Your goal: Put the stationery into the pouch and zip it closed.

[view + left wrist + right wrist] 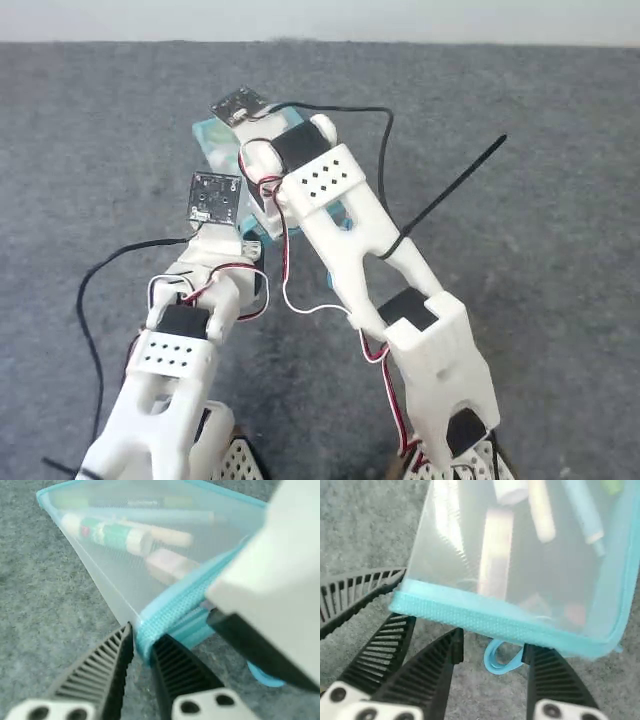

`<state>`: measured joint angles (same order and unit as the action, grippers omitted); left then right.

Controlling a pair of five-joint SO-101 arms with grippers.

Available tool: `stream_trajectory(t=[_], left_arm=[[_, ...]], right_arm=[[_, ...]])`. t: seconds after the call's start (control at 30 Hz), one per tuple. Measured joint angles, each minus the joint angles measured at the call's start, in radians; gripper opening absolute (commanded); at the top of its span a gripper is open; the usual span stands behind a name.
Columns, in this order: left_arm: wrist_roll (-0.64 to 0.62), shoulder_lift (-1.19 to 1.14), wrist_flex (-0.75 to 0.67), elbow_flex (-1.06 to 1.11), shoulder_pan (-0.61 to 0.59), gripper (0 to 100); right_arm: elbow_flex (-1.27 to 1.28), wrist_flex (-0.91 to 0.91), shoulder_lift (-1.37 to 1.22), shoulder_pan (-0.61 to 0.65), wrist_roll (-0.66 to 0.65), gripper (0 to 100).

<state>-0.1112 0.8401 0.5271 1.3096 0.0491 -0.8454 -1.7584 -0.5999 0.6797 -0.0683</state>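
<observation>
**Table (560, 300), 1.** You have a grey, carpet-like surface under everything.

**Arms, 2.** Your right arm (350, 230) stretches farther over the table. Your left arm (170, 350) stands nearer and to the left.

**Pouch (120, 580), 1.** It is translucent with teal trim and lies at the far centre of the table, under both wrists. A teal corner shows in the high view (208, 135).

**Grippers, 2.** Your left gripper (142, 634) has its jaws pinched together on the pouch's near corner, on the teal zip band. Your right gripper (493, 641) has its jaws spread apart just beside the zip band, with the pull ring between them.

**Stationery, at least 5 pieces, all inside the pouch.**
- green-labelled stick (107, 532), 1
- cream stick (167, 536), 1, touching the green one
- blue pen (150, 515), 1
- dark pen (140, 502), 1, along the far edge
- pale block (167, 565), 1, nearest the zip

**Pull ring (495, 667), 1.** It is teal and hangs off the zip band.

**Writing.** There is print on the green label, but you cannot read it through the pouch wall.
</observation>
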Motion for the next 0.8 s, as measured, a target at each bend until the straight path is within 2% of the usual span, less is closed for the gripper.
stream_trajectory(t=[0.3,0.57,0.7,0.8], left_arm=[[0.006,-0.002,0.009,0.005,-0.008,1],[0.008,-0.002,0.012,-0.014,-0.15,1],[0.008,-0.002,0.074,-0.075,-0.167,1],[0.008,-0.002,0.146,-0.124,-0.172,1]], right_arm=[[0.063,0.0,0.133,-0.069,-0.003,22.6],[0.313,0.017,0.307,-0.143,0.029,19.9],[0.525,0.152,0.477,-0.181,0.029,17.8],[0.776,0.331,0.637,-0.189,0.002,19.0]])
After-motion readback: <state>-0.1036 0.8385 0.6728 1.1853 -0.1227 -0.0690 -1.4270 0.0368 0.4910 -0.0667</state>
